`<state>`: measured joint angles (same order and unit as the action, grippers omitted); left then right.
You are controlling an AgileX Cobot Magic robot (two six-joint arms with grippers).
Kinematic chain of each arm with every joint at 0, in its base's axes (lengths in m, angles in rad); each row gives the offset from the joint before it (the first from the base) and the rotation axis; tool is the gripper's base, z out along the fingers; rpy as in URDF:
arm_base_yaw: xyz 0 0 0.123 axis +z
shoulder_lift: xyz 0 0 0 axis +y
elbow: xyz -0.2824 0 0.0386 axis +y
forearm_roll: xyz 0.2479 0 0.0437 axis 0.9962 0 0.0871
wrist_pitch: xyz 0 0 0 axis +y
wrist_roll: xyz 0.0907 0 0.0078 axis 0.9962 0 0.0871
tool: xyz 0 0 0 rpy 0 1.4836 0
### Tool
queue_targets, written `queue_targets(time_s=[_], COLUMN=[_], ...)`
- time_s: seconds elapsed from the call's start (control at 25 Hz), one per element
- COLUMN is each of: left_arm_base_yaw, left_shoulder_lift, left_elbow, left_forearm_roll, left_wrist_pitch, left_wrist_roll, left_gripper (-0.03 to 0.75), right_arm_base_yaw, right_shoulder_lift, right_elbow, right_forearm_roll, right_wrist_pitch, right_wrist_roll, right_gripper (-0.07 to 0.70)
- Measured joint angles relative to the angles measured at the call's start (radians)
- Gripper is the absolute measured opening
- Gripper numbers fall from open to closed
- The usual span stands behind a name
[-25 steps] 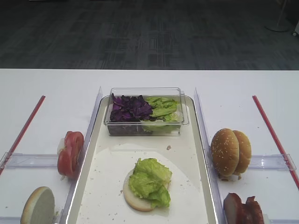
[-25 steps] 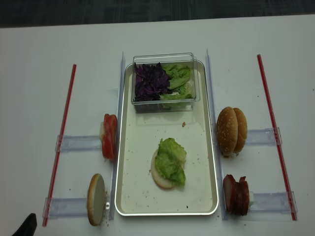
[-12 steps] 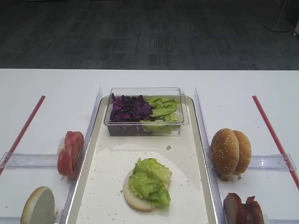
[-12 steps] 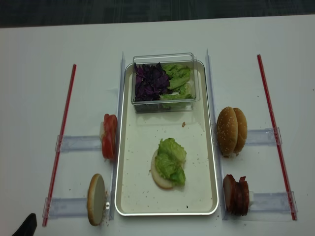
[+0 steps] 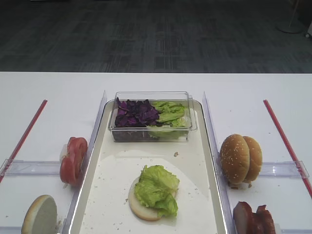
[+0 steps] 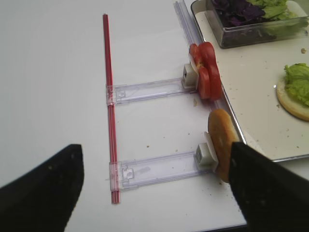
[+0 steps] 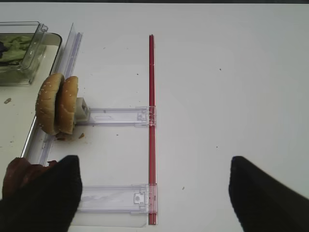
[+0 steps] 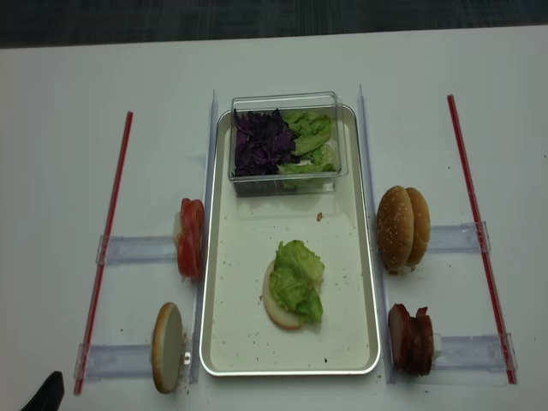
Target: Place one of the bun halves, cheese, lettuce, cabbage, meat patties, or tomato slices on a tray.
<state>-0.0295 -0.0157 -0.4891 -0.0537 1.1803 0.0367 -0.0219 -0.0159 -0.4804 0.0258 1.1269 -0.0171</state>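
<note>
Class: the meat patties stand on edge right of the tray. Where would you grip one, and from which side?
Probably from above: pinch the end patty of the meat patties across its flat faces at the top edge. They stand upright in a row, so only the top rims are free; the tray wall blocks the left.

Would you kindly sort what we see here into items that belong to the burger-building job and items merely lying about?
Belonging to the job:
- long cream-white tray
- pale bun half under crinkly green lettuce leaf
- sesame-seeded bun halves
- bright red tomato slices
- reddish-brown meat patties
- purple cabbage shreds

Lying about:
- red strips
- clear plastic rails
</note>
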Motion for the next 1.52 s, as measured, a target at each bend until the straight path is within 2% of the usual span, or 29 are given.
queue_targets(time_s=[1.52], left_arm_base_yaw=[0.000], left_shoulder_lift=[0.000], left_elbow=[0.000], left_forearm_roll=[0.000], left_wrist_pitch=[0.000], left_wrist_roll=[0.000], left_gripper=[0.565], right_arm_base_yaw=[0.000], right_shoulder_lift=[0.000], right_elbow=[0.000], right_forearm_roll=[0.000], right_wrist_pitch=[0.000], right_wrist_roll=[0.000], right_gripper=[0.634])
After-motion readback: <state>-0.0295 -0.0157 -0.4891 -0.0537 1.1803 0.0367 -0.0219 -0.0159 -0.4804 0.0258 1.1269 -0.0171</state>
